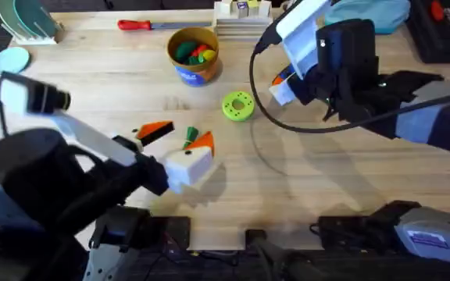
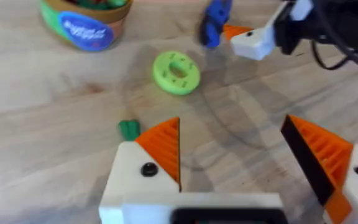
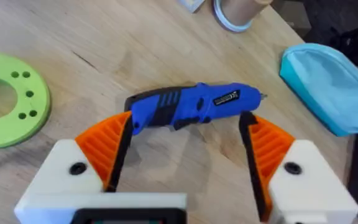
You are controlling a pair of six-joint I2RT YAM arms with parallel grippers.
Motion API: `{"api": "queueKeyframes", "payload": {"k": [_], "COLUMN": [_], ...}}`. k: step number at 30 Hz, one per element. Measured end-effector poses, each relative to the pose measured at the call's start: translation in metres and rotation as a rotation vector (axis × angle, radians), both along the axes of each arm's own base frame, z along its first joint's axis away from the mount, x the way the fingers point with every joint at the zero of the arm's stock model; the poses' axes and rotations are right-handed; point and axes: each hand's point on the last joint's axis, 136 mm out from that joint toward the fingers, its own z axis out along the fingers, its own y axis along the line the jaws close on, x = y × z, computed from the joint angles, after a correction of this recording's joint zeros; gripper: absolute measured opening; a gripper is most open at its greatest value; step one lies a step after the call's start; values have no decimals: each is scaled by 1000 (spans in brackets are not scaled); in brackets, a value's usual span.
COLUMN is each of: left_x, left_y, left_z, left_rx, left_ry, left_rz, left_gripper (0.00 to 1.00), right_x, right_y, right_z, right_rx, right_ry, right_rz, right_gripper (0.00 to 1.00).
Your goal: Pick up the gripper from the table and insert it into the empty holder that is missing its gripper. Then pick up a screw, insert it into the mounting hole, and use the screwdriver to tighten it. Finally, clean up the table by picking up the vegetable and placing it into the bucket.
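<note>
My left gripper (image 1: 180, 139) (image 2: 241, 155) hovers low over the table's middle, open, both orange fingers (image 2: 163, 146) on their white blocks. The dark green vegetable (image 1: 191, 137) (image 2: 128, 129) lies just outside those fingers, half hidden behind one. The blue screwdriver (image 3: 191, 106) (image 2: 213, 22) lies on the table at the back right. My right gripper (image 1: 287, 82) (image 3: 185, 140) is just over it, open, its fingertips flanking the body. The yellow bucket (image 1: 194, 55) (image 2: 89, 25) stands at the back centre with toy food inside. A loose gripper, a bare holder and a screw are out of view.
A lime-green disc with holes (image 1: 237, 106) (image 2: 176, 71) (image 3: 5, 99) lies between the two grippers. A red-handled screwdriver (image 1: 143, 25) rests at the far edge. A light blue pouch (image 3: 331, 84) sits at the back right, and a black cable (image 1: 256, 94) loops from the right arm.
</note>
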Motion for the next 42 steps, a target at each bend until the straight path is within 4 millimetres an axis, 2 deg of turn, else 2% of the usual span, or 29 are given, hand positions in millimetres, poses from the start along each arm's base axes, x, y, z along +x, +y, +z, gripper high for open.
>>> {"api": "queueKeyframes", "payload": {"k": [6, 12, 17, 26, 34, 42], "left_x": [16, 27, 26, 32, 47, 53], "left_y": [26, 33, 36, 37, 22, 29], "left_z": [-20, -63, -97, -128, -132, -147], "left_rx": [149, 259, 317, 462, 554, 633], "left_ry": [290, 574, 751, 825, 722, 746], "left_rz": [136, 144, 133, 100, 44, 63], "left_gripper": [992, 995, 995, 995, 995, 993], "right_x": [0, 0, 0, 0, 0, 0], "right_y": [0, 0, 0, 0, 1, 0], "right_z": [0, 0, 0, 0, 0, 0], "right_rx": [17, 18, 18, 18, 19, 21], "right_ry": [0, 1, 1, 1, 1, 1], "right_rz": [-10, -10, -11, -10, -10, -12], "right_gripper": [991, 992, 991, 991, 992, 991]}}
